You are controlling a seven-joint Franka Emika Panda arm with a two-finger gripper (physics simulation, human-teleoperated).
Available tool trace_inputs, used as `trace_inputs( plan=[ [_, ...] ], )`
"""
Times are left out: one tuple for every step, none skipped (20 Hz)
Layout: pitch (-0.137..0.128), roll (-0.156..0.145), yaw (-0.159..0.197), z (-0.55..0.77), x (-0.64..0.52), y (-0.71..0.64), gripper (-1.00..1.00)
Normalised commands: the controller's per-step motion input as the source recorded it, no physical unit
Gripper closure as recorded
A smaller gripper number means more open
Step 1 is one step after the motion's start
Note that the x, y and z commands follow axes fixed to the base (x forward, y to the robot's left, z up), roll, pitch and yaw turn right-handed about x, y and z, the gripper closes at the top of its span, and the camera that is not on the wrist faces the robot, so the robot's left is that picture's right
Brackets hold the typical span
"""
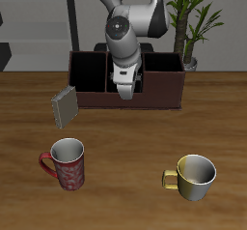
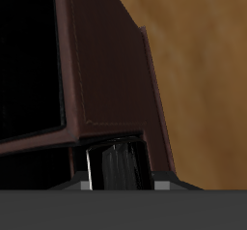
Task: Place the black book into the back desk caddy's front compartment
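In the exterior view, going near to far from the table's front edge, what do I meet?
Yellow mug → red mug → grey book → gripper → back desk caddy → plant.

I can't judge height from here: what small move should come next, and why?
Probably ease the gripper straight down a little before opening. The wrist view shows what looks like the black book clamped in it, close beside a wall of the back desk caddy. How deep the book sits I cannot tell.
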Motion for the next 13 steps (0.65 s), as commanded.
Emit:
trace_inputs(
  plan=[
    [-0.038,0.018,-0.026,0.11,-0.03,0.01,-1.00],
    [-0.005,0.002,-0.043,0.10,-0.03,0.01,-1.00],
    [0.055,-0.005,-0.065,0.10,-0.11,0.03,-1.00],
    [-0.014,0.002,-0.094,0.17,-0.08,0.02,-1.00],
    [-0.039,0.013,0.047,0.12,-0.11,0.03,-1.00],
    [0.020,-0.005,-0.062,0.15,-0.06,0.00,-1.00],
    [0.014,-0.003,0.002,0.07,-0.04,0.00,-1.00],
    [-0.017,-0.012,-0.019,0.17,-0.07,-0.04,-1.00],
    [-0.022,-0.003,-0.010,0.11,-0.07,-0.03,-1.00],
    [0.059,-0.006,-0.094,0.10,0.06,-0.06,-1.00],
    [-0.021,0.001,-0.037,0.05,-0.03,-0.02,-1.00],
    [-0.059,-0.015,0.044,0.09,0.00,-0.07,-1.00],
    [-0.001,-0.011,0.002,0.03,-0.09,0.00,-1.00]
  ],
)
